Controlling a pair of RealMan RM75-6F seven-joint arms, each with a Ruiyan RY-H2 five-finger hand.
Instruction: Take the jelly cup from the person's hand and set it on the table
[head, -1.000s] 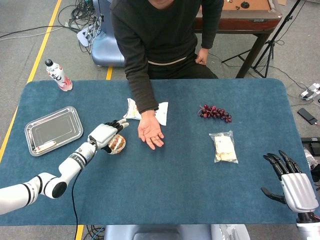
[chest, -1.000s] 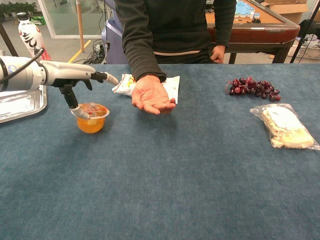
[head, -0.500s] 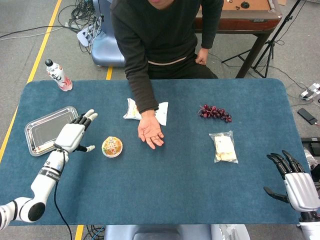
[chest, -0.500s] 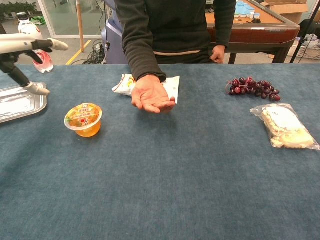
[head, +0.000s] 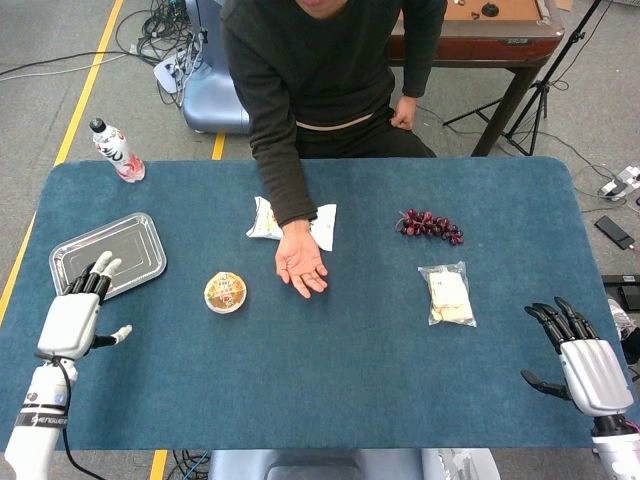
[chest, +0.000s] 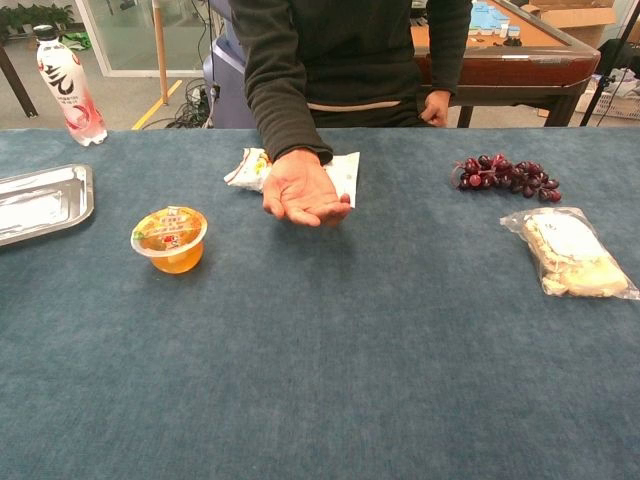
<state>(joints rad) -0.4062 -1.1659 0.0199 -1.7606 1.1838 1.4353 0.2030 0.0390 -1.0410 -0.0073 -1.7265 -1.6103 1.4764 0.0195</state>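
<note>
The orange jelly cup (head: 225, 292) (chest: 169, 238) stands upright on the blue table (head: 330, 380), left of the person's empty, palm-up hand (head: 301, 265) (chest: 301, 192). My left hand (head: 74, 316) hovers open near the table's front left edge, fingers spread, well apart from the cup. At the front right corner, my right hand (head: 580, 358) is open too and holds nothing. Neither hand shows in the chest view.
A metal tray (head: 105, 258) (chest: 40, 200) lies at the left, a drink bottle (head: 117, 150) (chest: 68, 87) behind it. A white packet (head: 266, 222) lies under the person's wrist. Dark grapes (head: 430, 225) and a bagged sandwich (head: 448, 294) sit on the right.
My left hand let go of the jelly cup and drew back left and toward the table's front edge. The cup stays standing on the table. The right hand barely moved.
</note>
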